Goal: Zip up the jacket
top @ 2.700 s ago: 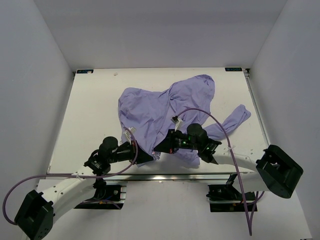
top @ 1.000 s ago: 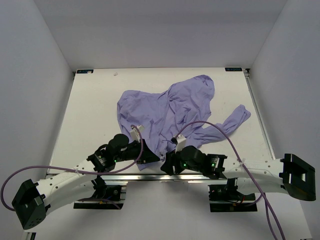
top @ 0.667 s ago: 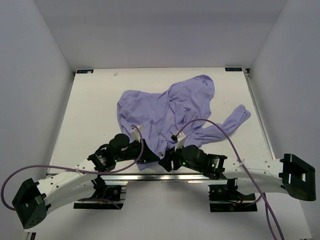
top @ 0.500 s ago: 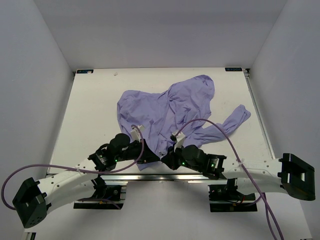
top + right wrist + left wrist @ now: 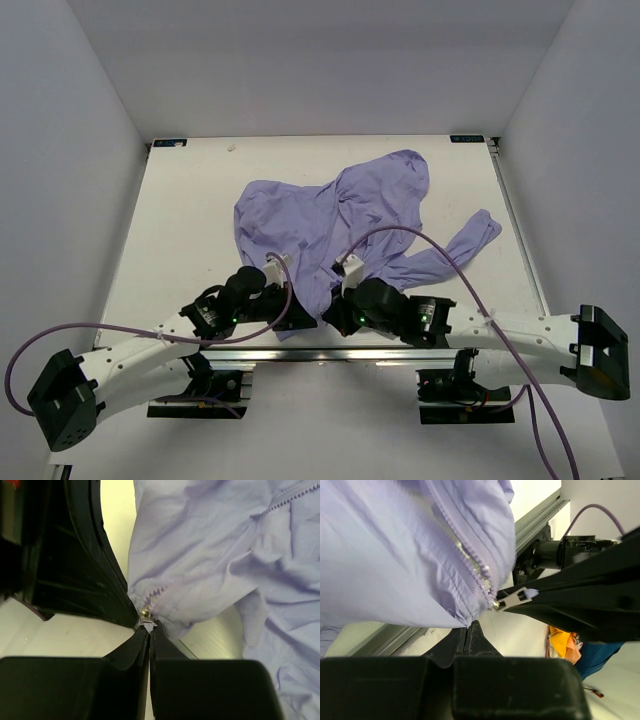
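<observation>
1. Top external view: a metal rail (image 5: 300, 352) runs along the tabletop's near edge. Both arms lean in over it toward the middle, and a purple cable (image 5: 400, 229) arcs up from the right one.
2. Just past that edge, the left end effector (image 5: 468, 626) has its fingers pressed together on the hem of the jacket (image 5: 320, 215), right beside the bottom of the zip.
3. The right end effector (image 5: 149, 627) is likewise pressed together, pinching the small metal zip pull (image 5: 511, 599). The two black tips nearly meet and crowd the zip's lower end from both sides.
4. In the left wrist view, something orange and blue (image 5: 562, 650) shows beyond the tabletop's edge, too cut off to identify.
5. The zip teeth (image 5: 472, 567) climb away from the pull along a lavender tape. Whether the two rows are joined there I cannot tell.
6. The jacket is thin, lavender and heavily creased. It lies crumpled from the middle of the near edge toward the far right corner, with one sleeve (image 5: 465, 245) stretched toward the right edge.
7. White tabletop (image 5: 170, 230) shows to its left. A black marker (image 5: 168, 143) sits at the far left corner, with a small pale speck (image 5: 232, 147) near the far edge.
</observation>
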Controlling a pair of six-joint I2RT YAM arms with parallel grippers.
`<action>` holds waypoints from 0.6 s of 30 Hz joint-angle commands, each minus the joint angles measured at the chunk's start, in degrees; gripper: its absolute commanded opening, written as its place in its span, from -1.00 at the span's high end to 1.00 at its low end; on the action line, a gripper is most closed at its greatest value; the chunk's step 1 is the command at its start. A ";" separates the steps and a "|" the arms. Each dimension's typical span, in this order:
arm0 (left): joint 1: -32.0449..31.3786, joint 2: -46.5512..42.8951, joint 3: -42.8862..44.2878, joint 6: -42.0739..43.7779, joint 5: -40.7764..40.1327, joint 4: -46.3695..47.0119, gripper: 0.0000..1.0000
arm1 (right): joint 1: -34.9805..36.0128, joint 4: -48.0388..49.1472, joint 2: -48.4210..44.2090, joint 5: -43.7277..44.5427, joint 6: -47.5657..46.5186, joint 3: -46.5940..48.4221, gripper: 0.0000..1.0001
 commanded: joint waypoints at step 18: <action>-0.14 1.48 1.54 7.27 1.77 -16.96 1.00 | -14.63 -27.69 18.48 -12.75 -3.67 25.93 1.00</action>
